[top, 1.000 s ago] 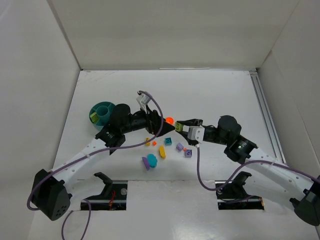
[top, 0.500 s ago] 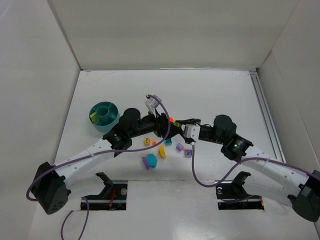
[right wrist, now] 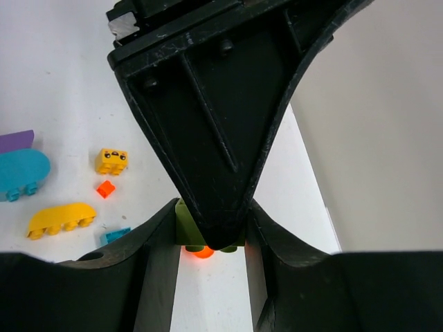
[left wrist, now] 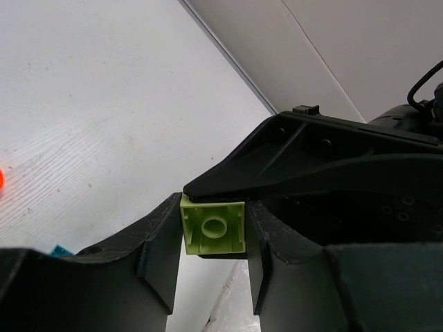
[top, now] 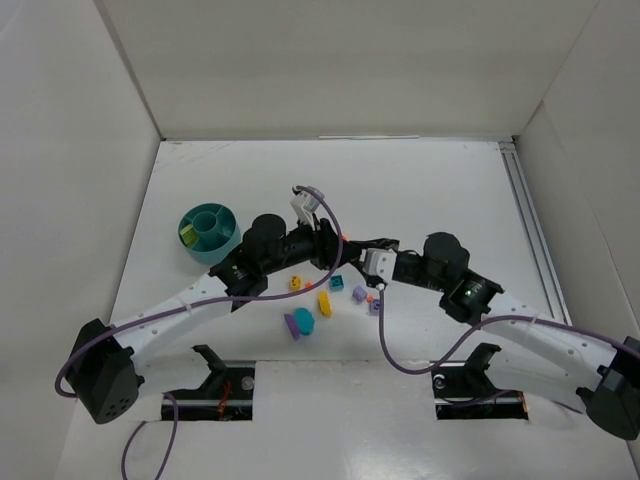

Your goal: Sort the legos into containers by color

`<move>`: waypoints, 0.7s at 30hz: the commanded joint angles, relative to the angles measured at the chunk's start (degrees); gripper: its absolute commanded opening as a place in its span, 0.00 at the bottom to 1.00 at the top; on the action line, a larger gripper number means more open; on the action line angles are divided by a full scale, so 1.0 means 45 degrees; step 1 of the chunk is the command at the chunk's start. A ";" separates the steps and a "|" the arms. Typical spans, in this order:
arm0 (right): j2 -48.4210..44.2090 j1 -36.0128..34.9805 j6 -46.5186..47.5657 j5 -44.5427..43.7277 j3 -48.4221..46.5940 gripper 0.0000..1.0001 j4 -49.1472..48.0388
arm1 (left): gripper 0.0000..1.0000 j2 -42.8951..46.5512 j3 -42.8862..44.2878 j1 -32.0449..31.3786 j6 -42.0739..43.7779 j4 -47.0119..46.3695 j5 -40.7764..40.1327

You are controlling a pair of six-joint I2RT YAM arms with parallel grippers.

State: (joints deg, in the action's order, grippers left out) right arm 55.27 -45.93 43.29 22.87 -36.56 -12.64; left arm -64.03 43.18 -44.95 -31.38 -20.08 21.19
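Observation:
A lime green lego hangs above the table between both grippers. My left gripper has its fingers closed against the lego's two sides. My right gripper is shut on the same lego, and a left finger hides most of it in the right wrist view. The two grippers meet tip to tip at mid table. An orange round lego lies on the table beyond them. The teal dish stands at the far left with a lime piece in one wedge.
Loose legos lie just in front of the grippers: a yellow block, a small orange one, a long yellow one, teal ones and purple ones. White walls enclose the table.
My left gripper has moved right to meet the right gripper and its jaws have closed from wide open onto the lime green lego. The right gripper has kept its grip.

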 commanded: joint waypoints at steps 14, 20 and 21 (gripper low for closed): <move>0.0746 -0.0125 -0.1397 -0.2484 -0.0841 1.00 -0.0473 | 0.03 0.0440 0.1634 -0.0011 0.0604 0.2423 -0.3038; 0.0143 -0.0125 -0.2350 -0.5371 -0.0608 1.00 0.0990 | 0.03 0.1044 0.2202 0.1841 0.0333 0.4849 -0.7047; -0.0033 0.0011 -0.2509 -0.6033 -0.0607 1.00 0.1264 | 0.05 0.1045 0.2202 0.2250 0.0158 0.5451 -0.7961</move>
State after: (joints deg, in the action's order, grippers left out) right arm 57.69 -46.52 35.68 5.06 -37.69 -9.89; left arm -61.71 50.83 -38.70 -29.98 -2.87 -0.80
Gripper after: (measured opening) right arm 0.995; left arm 0.330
